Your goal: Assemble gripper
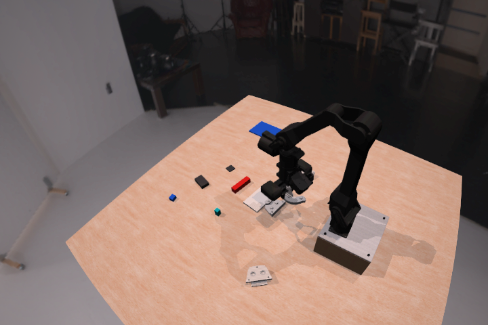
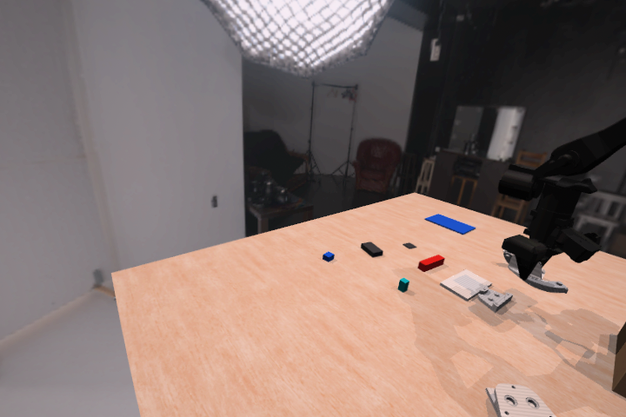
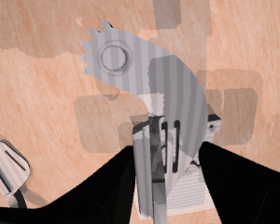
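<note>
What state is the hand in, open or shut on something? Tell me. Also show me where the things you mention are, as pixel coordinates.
Shut on a jaw: the wrist view shows the grey toothed jaw (image 1: 295, 198) (image 2: 548, 284) (image 3: 179, 89) between the fingers of the hand.

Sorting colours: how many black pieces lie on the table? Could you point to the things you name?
2: a thick block (image 1: 201, 181) (image 2: 371, 248) near the blue cube (image 1: 172, 198) (image 2: 328, 256) and a thin square (image 1: 230, 168) (image 2: 409, 245) near the red bar (image 1: 240, 184) (image 2: 430, 263). The arm (image 1: 354, 168) (image 2: 599, 140) could hide more.

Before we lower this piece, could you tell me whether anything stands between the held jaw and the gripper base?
Nothing visible stands between the jaw and the gripper base.
</note>
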You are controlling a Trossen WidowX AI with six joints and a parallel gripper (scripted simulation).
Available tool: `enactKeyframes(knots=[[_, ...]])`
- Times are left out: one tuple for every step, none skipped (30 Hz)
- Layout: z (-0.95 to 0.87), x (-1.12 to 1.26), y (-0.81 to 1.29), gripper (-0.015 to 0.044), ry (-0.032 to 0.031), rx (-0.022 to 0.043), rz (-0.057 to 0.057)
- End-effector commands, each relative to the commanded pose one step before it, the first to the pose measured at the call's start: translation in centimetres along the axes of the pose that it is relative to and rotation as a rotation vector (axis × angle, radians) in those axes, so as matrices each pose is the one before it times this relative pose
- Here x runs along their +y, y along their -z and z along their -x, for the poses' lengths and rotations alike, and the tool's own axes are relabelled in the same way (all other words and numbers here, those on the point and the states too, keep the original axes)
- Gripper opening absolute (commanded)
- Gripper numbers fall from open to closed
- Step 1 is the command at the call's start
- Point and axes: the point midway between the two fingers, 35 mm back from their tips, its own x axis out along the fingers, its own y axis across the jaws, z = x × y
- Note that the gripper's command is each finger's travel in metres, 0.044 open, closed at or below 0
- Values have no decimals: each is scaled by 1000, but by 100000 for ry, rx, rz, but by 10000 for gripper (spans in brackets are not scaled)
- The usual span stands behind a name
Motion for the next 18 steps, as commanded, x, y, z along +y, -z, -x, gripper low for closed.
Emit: enactKeyframes(knots=[[18, 83, 58, 134, -479, 357, 724], [0, 0, 0, 134, 0, 0, 0], [0, 0, 0, 134, 0, 0, 0], [0, 1, 0, 134, 0, 0, -230], [0, 2, 1, 134, 0, 0, -574], [0, 1, 0, 134, 0, 0, -230], [0, 0, 0, 134, 0, 0, 0], [0, 0, 0, 134, 0, 0, 0], [0, 0, 0, 134, 0, 0, 0], [0, 0, 0, 134, 0, 0, 0], [0, 0, 0, 134, 0, 0, 0], [0, 0, 0, 134, 0, 0, 0], [0, 0, 0, 134, 0, 0, 0], [8, -24, 49, 134, 2, 4, 0], [24, -73, 147, 134, 7, 13, 0], [38, -123, 245, 134, 12, 22, 0], [43, -150, 293, 134, 15, 27, 0], [40, -153, 292, 134, 15, 27, 0]])
